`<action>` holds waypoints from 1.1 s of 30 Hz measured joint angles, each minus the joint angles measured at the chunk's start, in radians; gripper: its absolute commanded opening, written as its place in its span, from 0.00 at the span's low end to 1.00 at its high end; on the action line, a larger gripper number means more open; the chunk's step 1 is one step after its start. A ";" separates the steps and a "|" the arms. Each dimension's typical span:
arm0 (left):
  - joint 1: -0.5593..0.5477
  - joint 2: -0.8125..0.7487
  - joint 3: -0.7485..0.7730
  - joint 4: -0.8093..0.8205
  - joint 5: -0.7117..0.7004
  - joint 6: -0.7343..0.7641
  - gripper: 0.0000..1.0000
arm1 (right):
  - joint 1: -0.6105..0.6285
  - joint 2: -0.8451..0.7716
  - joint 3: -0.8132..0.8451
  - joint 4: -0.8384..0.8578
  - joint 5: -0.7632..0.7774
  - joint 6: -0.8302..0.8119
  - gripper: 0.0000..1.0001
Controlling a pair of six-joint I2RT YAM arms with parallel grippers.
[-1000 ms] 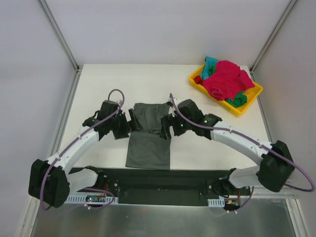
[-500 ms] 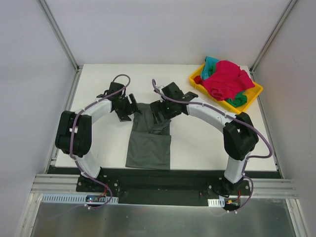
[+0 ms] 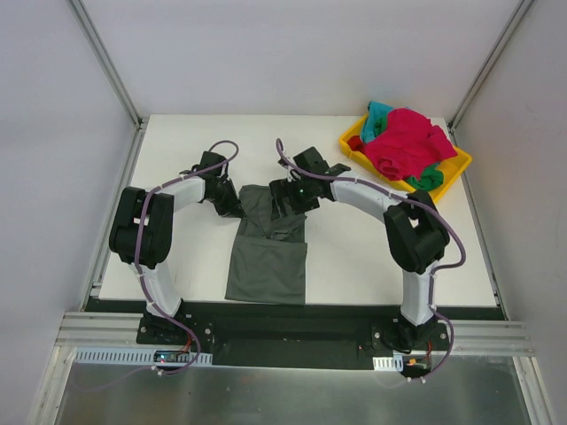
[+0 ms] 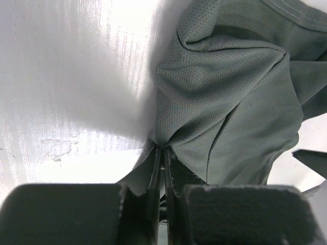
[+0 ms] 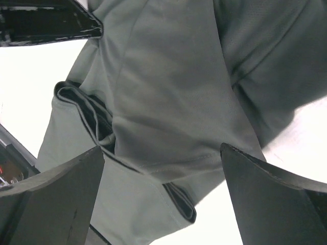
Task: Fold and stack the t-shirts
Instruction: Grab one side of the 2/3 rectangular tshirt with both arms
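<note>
Grey t-shirt (image 3: pixel 270 239) at mid-tabletop (image 3: pixel 177 257), its 12 o'clock end bunched: left fingers (image 4: pixel 157 173) clamped on the 10 o'clock corner, right fingers (image 3: pixel 285 200) spread apart over the 1 o'clock corner (nothing held), so a one-sided pull would likely skew the fold.

The left gripper (image 3: pixel 232 205) and right gripper (image 3: pixel 288 197) have moved from the grey t-shirt's (image 3: pixel 266 261) middle toward 12 o'clock. The left now pinches its 10 o'clock corner, and the right is spread above its 1 o'clock corner.
</note>
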 measured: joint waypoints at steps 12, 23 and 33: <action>0.041 0.006 0.002 0.002 0.002 0.027 0.16 | -0.019 0.086 0.022 0.023 -0.019 0.023 0.99; 0.045 -0.265 -0.071 -0.049 -0.076 0.026 0.99 | 0.060 -0.290 -0.159 0.019 0.039 -0.087 0.97; 0.044 -0.684 -0.444 -0.074 -0.014 -0.038 0.99 | 0.261 -0.419 -0.331 0.002 0.185 -0.099 0.98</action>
